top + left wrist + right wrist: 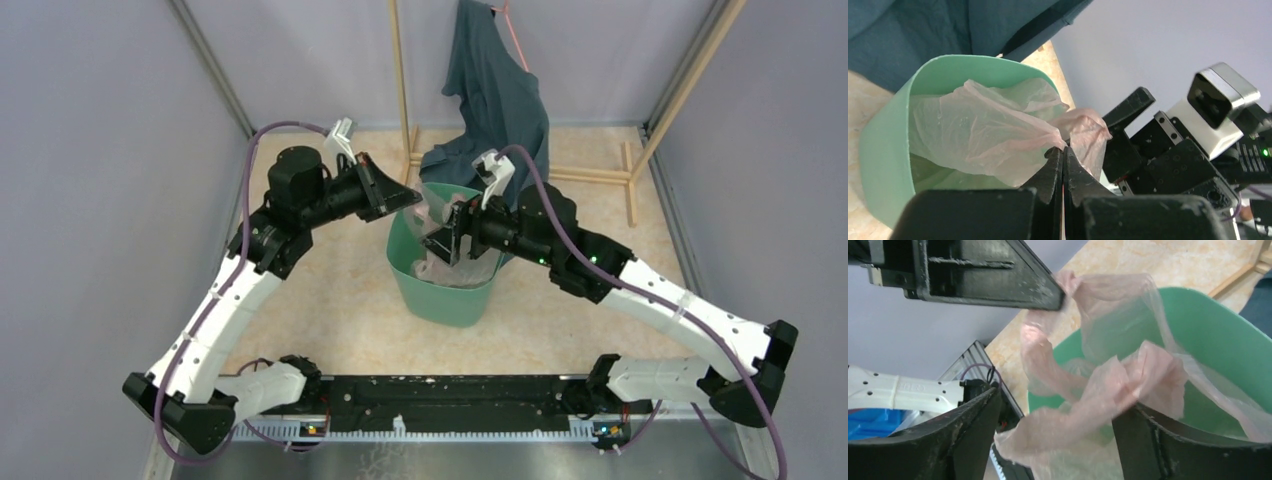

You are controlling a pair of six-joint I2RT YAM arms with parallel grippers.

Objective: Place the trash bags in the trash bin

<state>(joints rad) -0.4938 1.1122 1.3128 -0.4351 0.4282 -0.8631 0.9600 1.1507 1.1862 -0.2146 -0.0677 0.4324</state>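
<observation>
The left gripper [1063, 162] is pinching an edge of the bag [983, 130], its jaws closed tight on the film by the rim of the bin [883, 150]. The right gripper [1060, 407] is standing wide open, gripping nothing, with film draping between its fingers. The bag is hanging partly inside the bin.

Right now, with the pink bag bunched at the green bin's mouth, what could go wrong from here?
1. The left end effector is shut on only a thin fold of the trash bag; a pull could tear it or let it slip.
2. The right end effector is open with film bunched between its fingers, so backing away might drag the bag out of the trash bin.
</observation>
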